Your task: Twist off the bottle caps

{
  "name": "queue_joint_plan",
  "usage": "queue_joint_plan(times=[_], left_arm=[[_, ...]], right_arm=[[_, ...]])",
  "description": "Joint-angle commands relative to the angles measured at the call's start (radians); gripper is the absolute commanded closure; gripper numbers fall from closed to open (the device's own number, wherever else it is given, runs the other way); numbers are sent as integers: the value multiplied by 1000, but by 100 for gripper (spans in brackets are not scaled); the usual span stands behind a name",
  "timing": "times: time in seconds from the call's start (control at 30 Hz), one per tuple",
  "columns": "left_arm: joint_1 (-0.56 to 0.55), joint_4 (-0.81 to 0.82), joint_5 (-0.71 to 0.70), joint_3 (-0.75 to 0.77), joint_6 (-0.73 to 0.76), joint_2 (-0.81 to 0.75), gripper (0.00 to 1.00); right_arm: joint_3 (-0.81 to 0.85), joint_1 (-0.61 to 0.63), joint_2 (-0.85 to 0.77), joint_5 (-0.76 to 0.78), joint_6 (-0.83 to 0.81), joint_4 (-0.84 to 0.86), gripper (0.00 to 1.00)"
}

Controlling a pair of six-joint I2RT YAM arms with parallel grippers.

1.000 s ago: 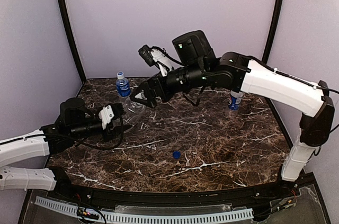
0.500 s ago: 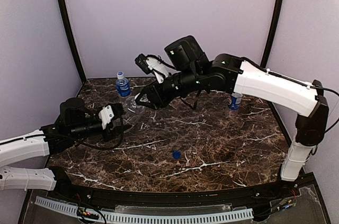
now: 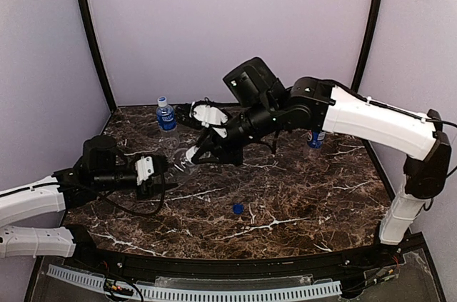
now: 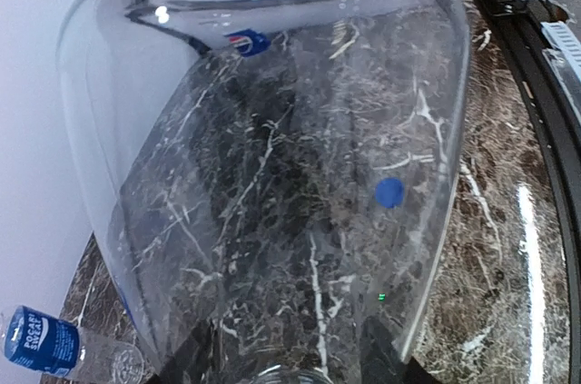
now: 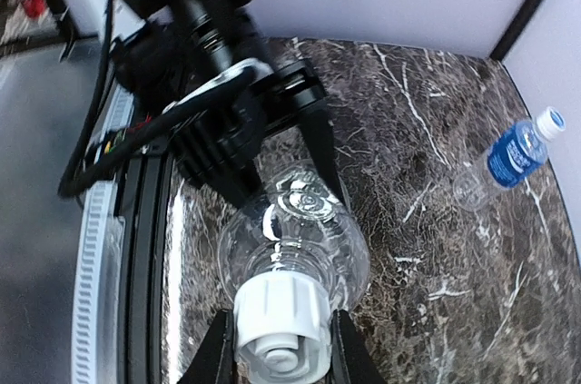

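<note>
White cap (image 5: 280, 320), ten o'clock on table (image 3: 300, 195): right gripper (image 5: 278, 352) has descended and clasps it; left gripper (image 3: 151, 173) clamps bottle (image 5: 295, 239); twisting can start.

I see soft, even light from above in the top view; the marble table (image 3: 300, 195) carries only faint shadows. In the left wrist view, the clear bottle (image 4: 272, 84) fills the frame and warps the marble behind it. A white glare streak crosses its far end. In the right wrist view, the white cap (image 5: 279, 320) looks slightly soft, and the table's near edge gleams.
</note>
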Motion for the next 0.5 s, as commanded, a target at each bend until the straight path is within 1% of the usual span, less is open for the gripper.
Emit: queue_joint_plan(times=[0.0,0.17,0.27,0.33,0.4,0.47], left_arm=[[-4,-194,139,5,82,-11,95],[-4,-271,193,19,133,-11,95],[-4,-324,218,31,166,-8,95],[-4,-346,231,40,172,-8,95],[-4,-353,237,40,171,-10,95],[-4,-337,226,33,158,-17,95]], right_arm=[[-28,63,-72,-69,-475,-66,100],[-59,108,-92,14,-745,-108,100],[-71,132,-102,112,-893,-109,100],[-104,147,-118,194,-992,-64,100],[-145,152,-142,251,-1052,10,100],[-163,151,-158,264,-1042,56,100]])
